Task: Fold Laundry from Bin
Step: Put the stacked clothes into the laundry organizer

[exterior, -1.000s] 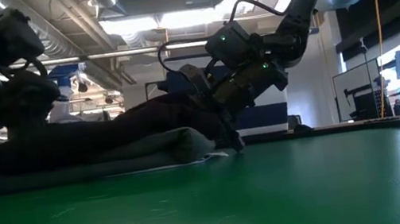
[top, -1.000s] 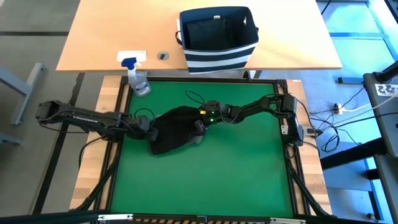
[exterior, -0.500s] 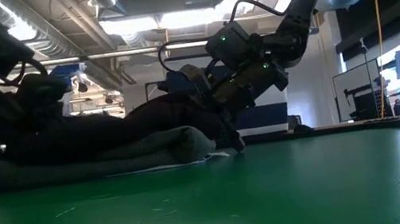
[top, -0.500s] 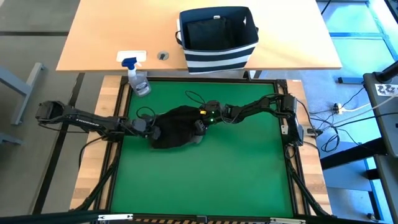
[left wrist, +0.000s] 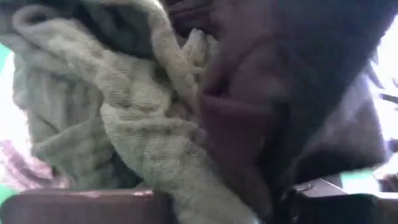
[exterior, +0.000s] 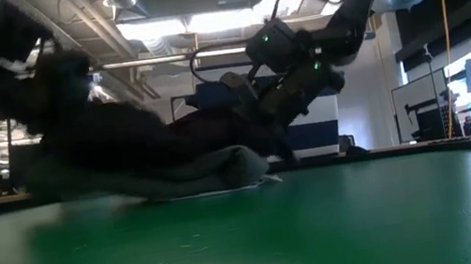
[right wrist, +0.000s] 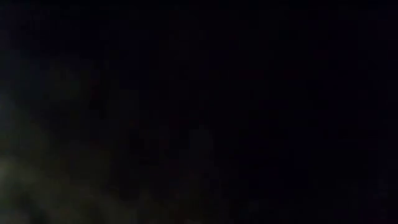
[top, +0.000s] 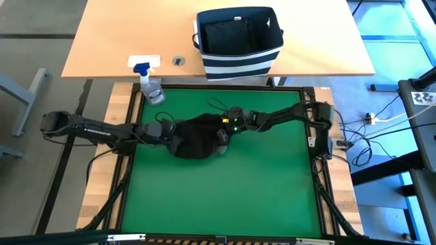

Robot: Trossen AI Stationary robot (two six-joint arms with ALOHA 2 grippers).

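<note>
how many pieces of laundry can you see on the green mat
2 can be told apart, bunched in one pile mid-mat between both grippers: a dark garment on top and an olive green one pressed against it, clearest in the left wrist view. More may be hidden underneath or in the bin.

No readable text, label, brand, number or sign shows in any view.

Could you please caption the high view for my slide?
Both grippers, left and right, meet at dark laundry on the green mat.
</note>
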